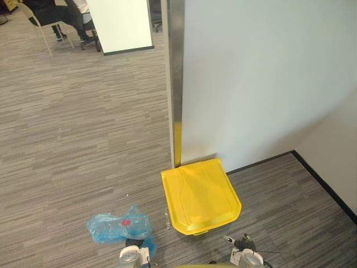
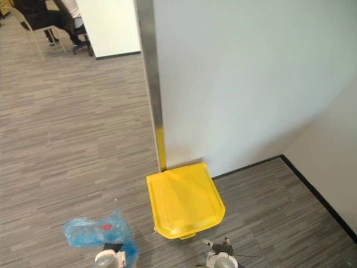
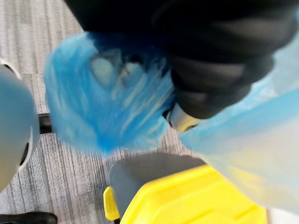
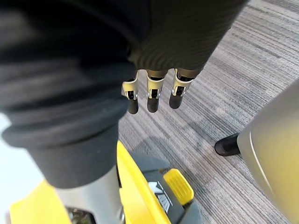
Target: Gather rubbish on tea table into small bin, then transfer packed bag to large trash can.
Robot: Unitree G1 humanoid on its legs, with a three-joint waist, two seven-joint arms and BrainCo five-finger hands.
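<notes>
A large trash can with a yellow lid [image 1: 199,195] stands shut against the white wall, its grey body [image 3: 140,173] and yellow pedal [image 4: 178,185] seen from close. Just left of it hangs a blue plastic bag [image 1: 119,227] with rubbish inside, something red showing through. My left hand [image 3: 184,119] is curled on the bag's bunched blue top [image 3: 107,102], over the floor to the can's left. Over the can's front, by the pedal, my right hand [image 4: 150,93] hangs with straight fingers and holds nothing.
A metal corner strip [image 1: 176,84] runs up the wall behind the can. Black skirting [image 1: 326,187] lines the side wall at the right. A person sits on a chair [image 1: 56,19] far back left, beside a white panel [image 1: 120,25]. Grey carpet spreads to the left.
</notes>
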